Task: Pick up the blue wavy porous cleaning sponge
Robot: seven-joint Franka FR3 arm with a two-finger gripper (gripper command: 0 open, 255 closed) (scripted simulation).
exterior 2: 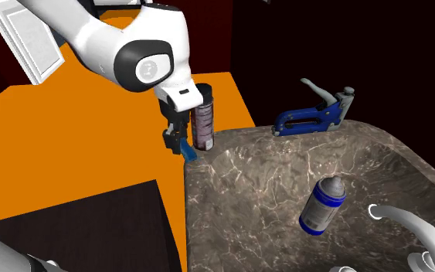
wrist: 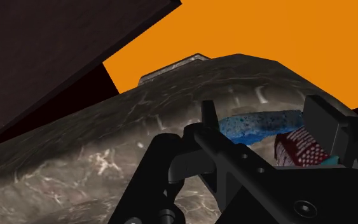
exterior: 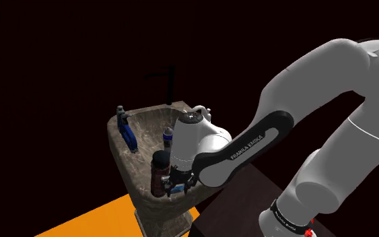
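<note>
The blue porous sponge lies at the marble basin's rim, spanning the gap between my two black fingers, its ends meeting both pads. My gripper is shut on it. In the second exterior view the gripper points down at the basin's corner, with the sponge showing blue just under the fingertips. From the shoulder view the gripper is at the basin's near edge and a bit of the sponge peeks out beneath it.
A dark red can stands upright right beside the gripper. Inside the marble basin lies a blue-grey spray can. A blue stapler sits on the far rim, and a faucet is at the side. The floor is orange.
</note>
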